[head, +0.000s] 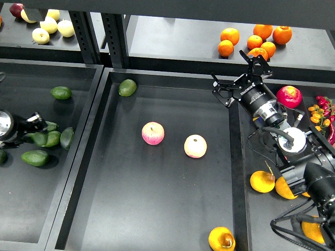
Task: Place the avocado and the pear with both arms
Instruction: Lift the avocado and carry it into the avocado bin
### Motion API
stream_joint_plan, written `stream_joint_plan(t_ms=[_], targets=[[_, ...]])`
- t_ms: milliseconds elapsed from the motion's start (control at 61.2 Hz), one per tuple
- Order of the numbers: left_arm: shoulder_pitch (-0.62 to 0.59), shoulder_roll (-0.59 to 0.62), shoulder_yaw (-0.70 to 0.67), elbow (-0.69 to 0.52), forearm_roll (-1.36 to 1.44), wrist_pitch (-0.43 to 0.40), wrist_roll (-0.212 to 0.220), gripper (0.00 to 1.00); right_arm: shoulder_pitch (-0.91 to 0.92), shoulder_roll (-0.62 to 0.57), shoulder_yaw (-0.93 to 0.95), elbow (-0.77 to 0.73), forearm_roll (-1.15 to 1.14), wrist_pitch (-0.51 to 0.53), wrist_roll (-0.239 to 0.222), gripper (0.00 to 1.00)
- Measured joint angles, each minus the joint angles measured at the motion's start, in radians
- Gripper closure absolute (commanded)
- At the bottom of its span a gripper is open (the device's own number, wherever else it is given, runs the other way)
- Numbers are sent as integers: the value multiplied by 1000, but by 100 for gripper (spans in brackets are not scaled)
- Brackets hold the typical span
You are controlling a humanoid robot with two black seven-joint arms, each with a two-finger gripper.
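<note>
A dark green elongated avocado (67,137) lies in the left tray (78,89) by its right wall, beside other avocados (46,139). My left gripper (35,120) is at the far left edge, just left of that cluster; it looks small and dark, and a dark green avocado shows in it. The pear (221,239), golden-yellow with a dark brown spot, lies at the front of the middle tray (157,209). My right gripper (238,74) is open and empty above the back right corner of the middle tray, far from the pear.
Two pink-and-yellow apples (153,133) (195,146) lie mid-tray. A rounder, lighter avocado (127,87) lies at its back left. Oranges (255,39) sit on the back shelf. Yellow fruits (262,181) and a red apple (289,96) lie in the right tray under my right arm.
</note>
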Motion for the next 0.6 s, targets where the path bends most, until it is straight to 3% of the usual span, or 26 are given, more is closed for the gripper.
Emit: stream_joint_plan(t_ms=[604], targets=[[77,-14,-10,131,4,0,0,69,0,0,-1,-3,-5,0,0,0]])
